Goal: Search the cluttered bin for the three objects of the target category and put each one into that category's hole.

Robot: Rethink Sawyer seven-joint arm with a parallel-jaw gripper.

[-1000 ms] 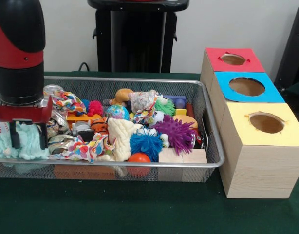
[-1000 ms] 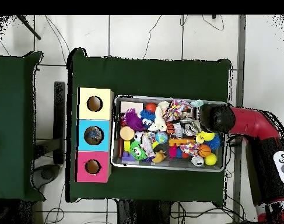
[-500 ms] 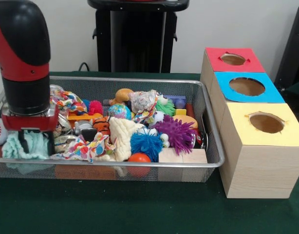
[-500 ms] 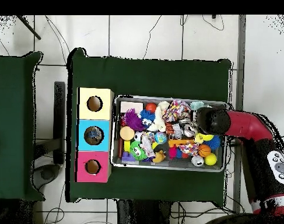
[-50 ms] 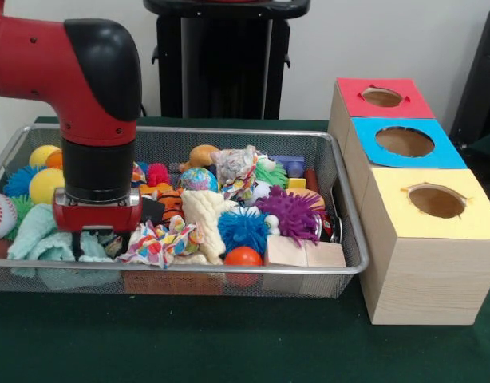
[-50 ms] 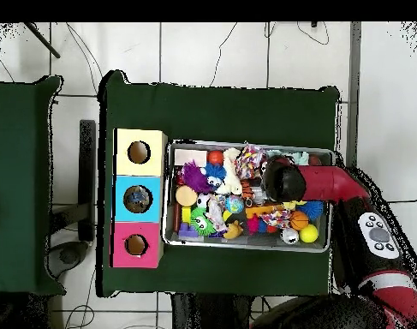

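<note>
Gripper (image 5: 97,239) sits low in wire bin (image 5: 229,275), over mint cloth (image 5: 45,243).

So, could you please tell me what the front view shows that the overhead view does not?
Only the front view shows the white baseball at the bin's left end and the mint cloth beneath the arm's wrist; the pincer's tips are hidden there. Only the overhead view shows the tiled floor and the arm's whole reach. Both show the mesh bin, the purple spiky toy and the yellow box.
</note>
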